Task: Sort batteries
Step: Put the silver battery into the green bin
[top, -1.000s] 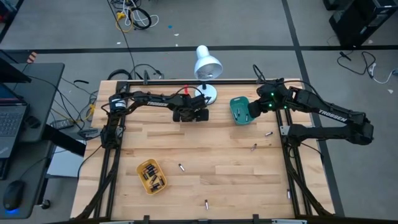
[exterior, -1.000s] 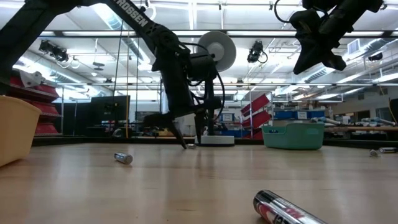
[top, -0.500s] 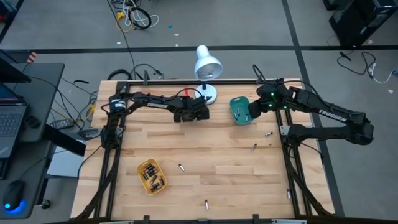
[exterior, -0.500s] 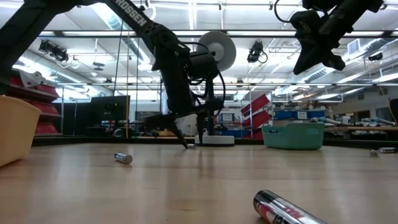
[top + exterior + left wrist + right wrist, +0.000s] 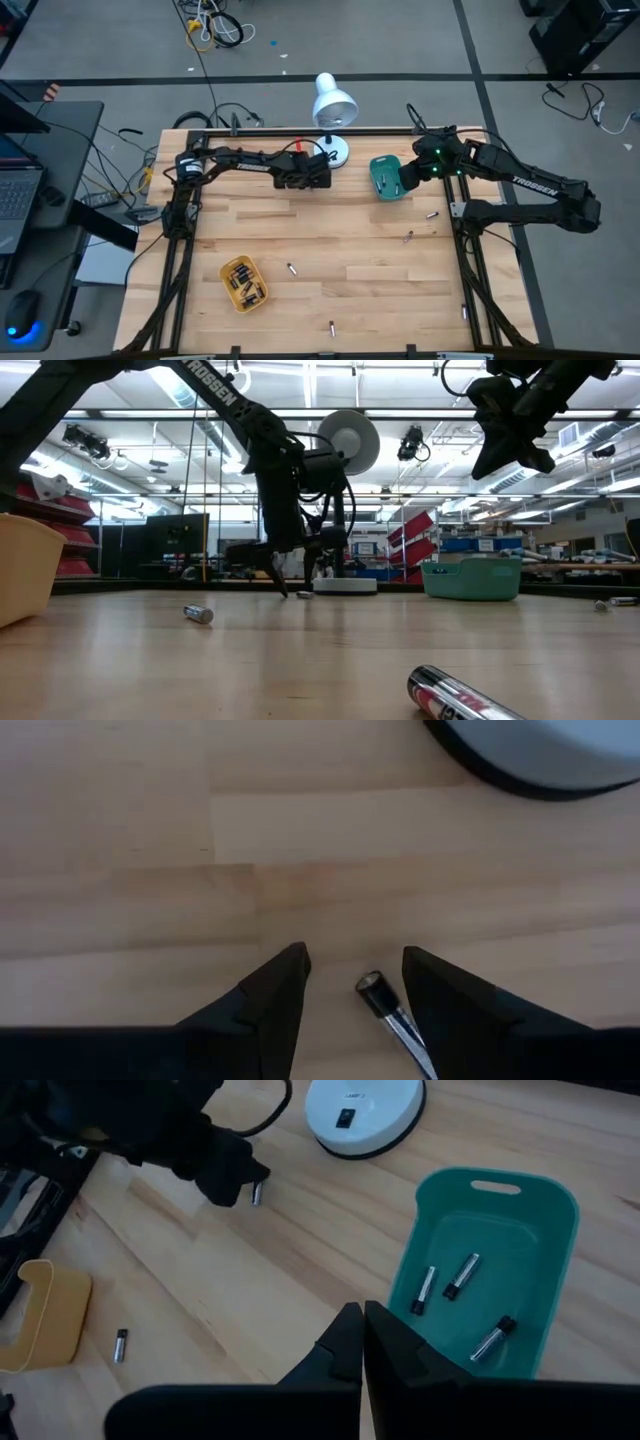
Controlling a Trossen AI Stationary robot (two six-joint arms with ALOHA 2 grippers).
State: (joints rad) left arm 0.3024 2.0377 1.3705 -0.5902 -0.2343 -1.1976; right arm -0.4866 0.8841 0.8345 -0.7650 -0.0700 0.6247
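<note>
The pale butcher-block wooden table (image 5: 330,240) fills the middle of the high view, with the white desk lamp (image 5: 333,103) standing at its upper edge. On its upper right sits the small teal plastic tray (image 5: 388,177), which in the right wrist view holds three slim cells; at lower left lies the small yellow plastic tray (image 5: 243,283), already holding several.

The right gripper (image 5: 410,174) hangs above the teal tray, its fingers clenched together on nothing. The left gripper (image 5: 318,178) is down at the table in the upper centre of the high view, just below the lamp's round base, and is by far the nearer arm to the cell in hand.

That cell, a slim silvery cylindrical battery with a dark cap (image 5: 385,1011), lies flat on the wood. In the left wrist view it sits in the gap between the two dark fingers, closer to the finger (image 5: 455,1005) at lower right than to its partner. Its long axis runs slantwise, roughly along the fingers' reach and not across the gap, dark cap pointing away from the wrist. The fingers stand released, apart on either side, not touching it.

Other loose batteries (image 5: 408,237) lie scattered over the lower and right parts of the table.
</note>
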